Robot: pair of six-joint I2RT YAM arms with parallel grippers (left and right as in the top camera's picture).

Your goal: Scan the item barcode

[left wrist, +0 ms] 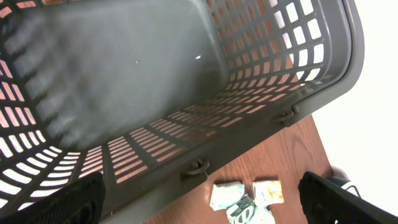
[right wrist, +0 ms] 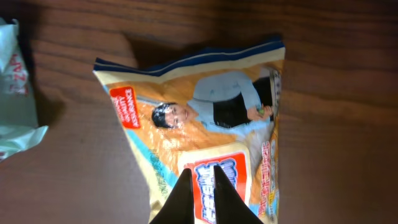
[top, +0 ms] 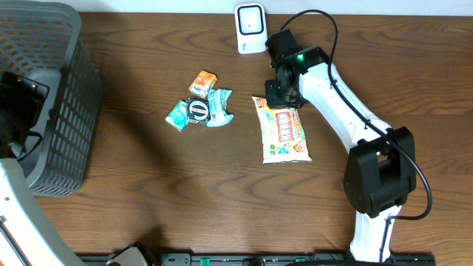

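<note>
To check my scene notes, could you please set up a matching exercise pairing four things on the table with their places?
1 basket
2 white device
3 snack bag
4 orange packet

A at the right gripper tips
B left end of the table
C far edge, near the centre
D in the small-packet cluster

Pairs: 1-B, 2-C, 3-A, 4-D

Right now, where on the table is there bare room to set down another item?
Bare wood lies between the basket and the small packets, and along the front strip on the robot's side of the snack bag. It is crowded between the packets, snack bag and scanner, where the right tool is at the bag.
</note>
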